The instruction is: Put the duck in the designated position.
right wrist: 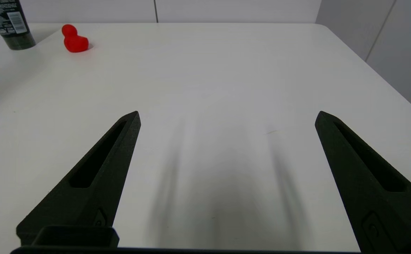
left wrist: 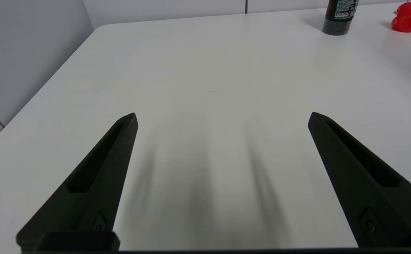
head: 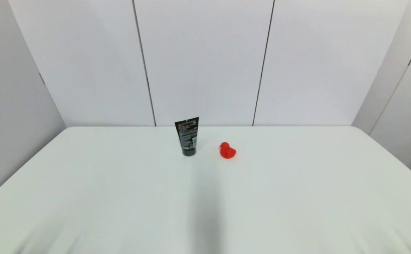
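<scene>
Neither arm shows in the head view. The black tube's (left wrist: 339, 16) top is cut off in both wrist views. The red duck (head: 227, 150) sits on the white table (head: 297, 197) near the far edge, beside the tube. The left gripper (left wrist: 222, 118) and right gripper (right wrist: 227, 117) are spread wide, holding nothing, far from the duck.

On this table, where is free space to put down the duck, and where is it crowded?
The white table is bare on the robot's left of the black tube, on the right of the duck, and across the near part. Only the narrow gap between tube and duck is tight.
</scene>
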`<state>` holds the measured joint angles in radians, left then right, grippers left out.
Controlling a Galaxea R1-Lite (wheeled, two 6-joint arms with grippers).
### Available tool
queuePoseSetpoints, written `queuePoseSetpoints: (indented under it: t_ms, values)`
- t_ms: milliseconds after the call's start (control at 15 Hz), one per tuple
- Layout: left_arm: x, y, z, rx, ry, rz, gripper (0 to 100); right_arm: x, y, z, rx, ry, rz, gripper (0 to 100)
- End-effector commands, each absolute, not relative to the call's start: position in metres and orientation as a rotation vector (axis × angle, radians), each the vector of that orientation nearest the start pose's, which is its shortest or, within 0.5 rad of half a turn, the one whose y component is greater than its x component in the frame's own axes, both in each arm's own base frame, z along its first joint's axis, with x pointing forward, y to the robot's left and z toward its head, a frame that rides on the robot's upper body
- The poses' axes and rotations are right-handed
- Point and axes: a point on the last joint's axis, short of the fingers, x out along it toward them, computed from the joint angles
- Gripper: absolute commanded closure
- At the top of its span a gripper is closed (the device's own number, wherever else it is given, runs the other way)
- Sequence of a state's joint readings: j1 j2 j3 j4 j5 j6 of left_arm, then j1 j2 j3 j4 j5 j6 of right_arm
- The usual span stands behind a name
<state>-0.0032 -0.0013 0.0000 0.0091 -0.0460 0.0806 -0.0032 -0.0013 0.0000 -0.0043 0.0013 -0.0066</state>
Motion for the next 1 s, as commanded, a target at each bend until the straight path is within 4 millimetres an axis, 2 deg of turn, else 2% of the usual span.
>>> queuePoseSetpoints:
  t_ms: [67, 1000]
  values:
    - [-0.0228, -0.0010, 0.0745, 0.081, 0.007, -0.049, 0, -0.0228, 0.0001, 0.0760, -0.008, -0.005, -0.002, 0]
    - [-0.0229, -0.0010, 0.0745, 0.081, 0.006, -0.049, 0, -0.0228, 0.0001, 0.0761, -0.015, -0.006, 0.000, 0]
